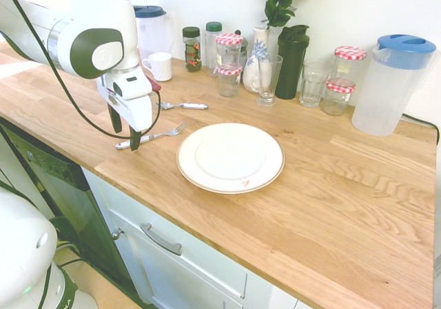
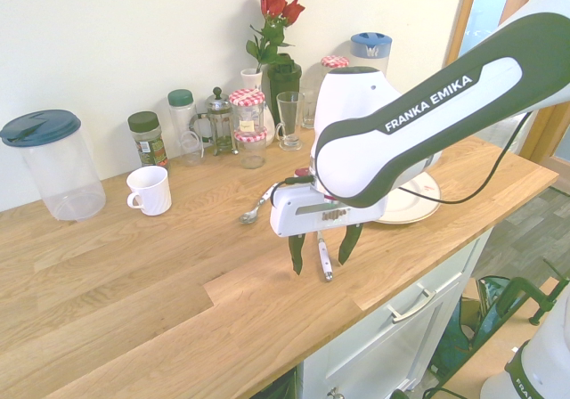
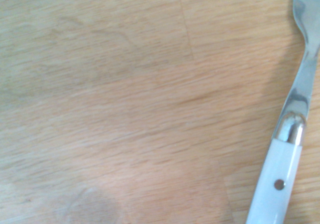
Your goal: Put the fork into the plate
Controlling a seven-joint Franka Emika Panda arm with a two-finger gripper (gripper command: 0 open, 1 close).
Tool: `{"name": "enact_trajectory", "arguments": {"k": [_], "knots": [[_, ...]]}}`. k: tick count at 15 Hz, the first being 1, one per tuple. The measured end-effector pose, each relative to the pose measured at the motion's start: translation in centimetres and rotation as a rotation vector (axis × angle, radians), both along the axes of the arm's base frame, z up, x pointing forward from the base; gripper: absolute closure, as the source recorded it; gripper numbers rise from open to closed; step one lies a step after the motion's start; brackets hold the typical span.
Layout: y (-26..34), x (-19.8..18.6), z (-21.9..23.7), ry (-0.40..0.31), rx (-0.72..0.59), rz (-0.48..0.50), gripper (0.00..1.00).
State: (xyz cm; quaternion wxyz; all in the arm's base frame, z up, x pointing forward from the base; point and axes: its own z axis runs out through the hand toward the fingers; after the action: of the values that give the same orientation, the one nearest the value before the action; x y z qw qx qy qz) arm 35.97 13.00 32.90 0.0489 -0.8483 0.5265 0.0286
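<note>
The fork (image 1: 155, 136) lies flat on the wooden counter, left of the plate (image 1: 230, 156), with its tines toward the plate. It has silver tines and neck and a white handle with a rivet (image 3: 279, 184). My gripper (image 1: 125, 133) points straight down over the handle end and is open. One finger stands on each side of the handle (image 2: 324, 258), low near the counter, and nothing is gripped. The plate is large, round and white, bears nothing, and has a small red mark near its front rim. In the second exterior view my arm hides most of the plate (image 2: 417, 205).
A second utensil (image 1: 182, 105) lies behind the fork. A white mug (image 1: 160, 65), two lidded pitchers (image 1: 390, 81), jars, glasses and a vase of roses (image 1: 260, 61) stand along the back wall. The counter's front edge runs close by the gripper.
</note>
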Motion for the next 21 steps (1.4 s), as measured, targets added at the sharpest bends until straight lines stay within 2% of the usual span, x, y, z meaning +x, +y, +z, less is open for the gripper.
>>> {"name": "enact_trajectory", "arguments": {"k": [8, 21], "knots": [[-1.5, 0.5, -0.1, 0.003, -0.043, -0.108, 1.00], [-1.3, 1.3, -0.6, -0.016, -0.054, -0.125, 1.00]]}}
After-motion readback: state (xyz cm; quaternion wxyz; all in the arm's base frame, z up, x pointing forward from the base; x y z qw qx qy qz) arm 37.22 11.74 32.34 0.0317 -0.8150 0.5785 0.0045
